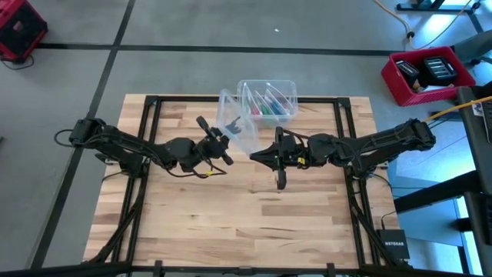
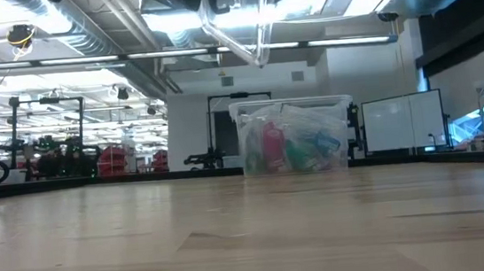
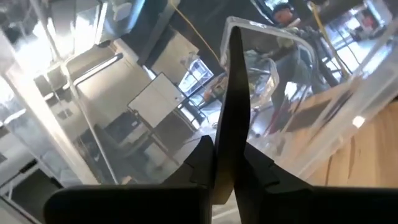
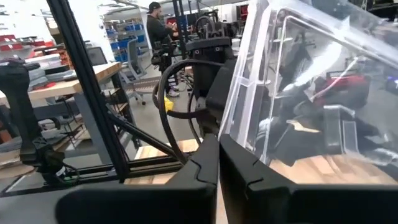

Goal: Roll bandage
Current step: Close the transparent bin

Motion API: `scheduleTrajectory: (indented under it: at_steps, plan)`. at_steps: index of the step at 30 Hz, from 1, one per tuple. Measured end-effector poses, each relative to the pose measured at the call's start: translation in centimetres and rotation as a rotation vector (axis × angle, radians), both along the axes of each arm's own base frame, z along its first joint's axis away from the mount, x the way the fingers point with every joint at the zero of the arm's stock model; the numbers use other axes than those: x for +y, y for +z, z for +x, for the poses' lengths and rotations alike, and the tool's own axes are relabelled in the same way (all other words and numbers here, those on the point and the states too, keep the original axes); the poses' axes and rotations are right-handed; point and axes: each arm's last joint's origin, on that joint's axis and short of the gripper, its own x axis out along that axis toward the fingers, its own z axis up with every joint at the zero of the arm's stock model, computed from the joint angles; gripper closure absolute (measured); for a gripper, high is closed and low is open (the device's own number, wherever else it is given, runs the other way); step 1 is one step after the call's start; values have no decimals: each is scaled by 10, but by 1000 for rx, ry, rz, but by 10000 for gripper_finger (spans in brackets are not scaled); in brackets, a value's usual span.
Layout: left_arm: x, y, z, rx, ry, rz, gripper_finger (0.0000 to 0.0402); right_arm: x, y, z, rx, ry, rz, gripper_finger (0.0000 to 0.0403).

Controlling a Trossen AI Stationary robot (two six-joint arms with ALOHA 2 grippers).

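Note:
A clear plastic box (image 1: 292, 86) with pink and green items inside stands at the table's far middle, also seen in the low view (image 2: 294, 139). Its clear lid (image 1: 231, 115) is held tilted in the air in front of it, between my two grippers. My left gripper (image 1: 224, 140) is shut at the lid's left side and my right gripper (image 1: 256, 155) is shut at its near right corner. In the low view the lid (image 2: 232, 30) hangs high above the table. The bandage is not in view. My left gripper pinches the clear lid between its two shut fingers (image 3: 236, 93); clear plastic (image 3: 280, 68) shows on both sides of them. It comes in about level from the table's left. The lid is lifted clear of table and box. My right gripper is at the lid's rim (image 4: 233, 127) with nothing between its shut fingers, coming in level from the table's right. The rim rises slanting away from the fingertips. The lid hangs tilted, clear of the table.
Black frame rails (image 1: 150, 123) run along the table's left and right sides. Red crates stand on the floor at the far left (image 1: 19, 31) and far right (image 1: 427, 73). A person (image 4: 158, 28) stands far off in the room.

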Motion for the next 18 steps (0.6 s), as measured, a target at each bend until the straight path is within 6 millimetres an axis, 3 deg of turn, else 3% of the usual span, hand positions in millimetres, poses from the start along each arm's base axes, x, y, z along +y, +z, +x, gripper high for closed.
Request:
scheduleTrajectory:
  at_steps: [3,8,11,14,18]
  plan:
    - [0,0,-1,32,6,28,376,-1,-2,-1,31,-57,-21,374]
    - [9,10,-3,120,49,59,377,-11,15,-16,202,-248,-285,300]
    - [25,25,1,216,70,19,377,-19,29,-28,284,-365,-451,249]
    - [47,44,4,330,38,-58,377,-32,31,-39,368,-421,-577,208]
    - [80,72,3,361,23,-186,377,-60,34,-57,455,-490,-583,176]
